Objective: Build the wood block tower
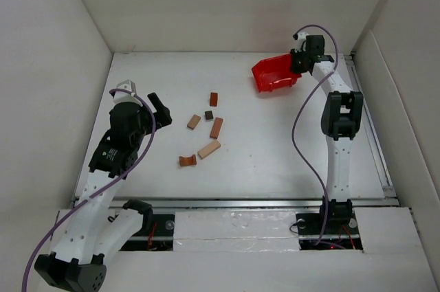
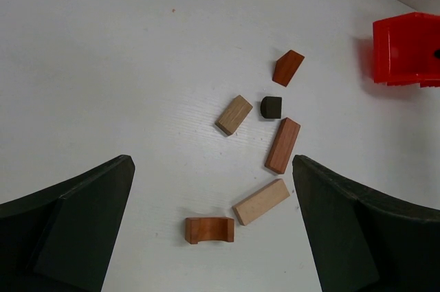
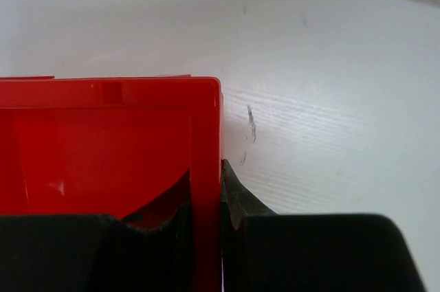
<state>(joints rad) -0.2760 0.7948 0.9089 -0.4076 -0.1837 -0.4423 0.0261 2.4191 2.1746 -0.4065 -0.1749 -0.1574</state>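
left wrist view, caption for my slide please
Open jaws frame six scattered wood blocks on the table; red bin at upper right.

The left arm (image 1: 103,168) rises from the near edge and bends along the table's left side. The left gripper (image 1: 161,108) tips down and inward, its jaws spread wide with nothing between them. The right arm (image 1: 337,148) stretches almost straight to the far right corner. There the right gripper (image 1: 298,62) pinches one wall of the red bin (image 3: 96,141).

Six wood blocks (image 1: 216,128) lie scattered, unstacked, at the middle of the table (image 1: 275,158). Behind them, far right, sits a bin (image 1: 273,74), its wall between the right gripper (image 3: 206,199) jaws. To their left hangs the left gripper (image 1: 162,109).
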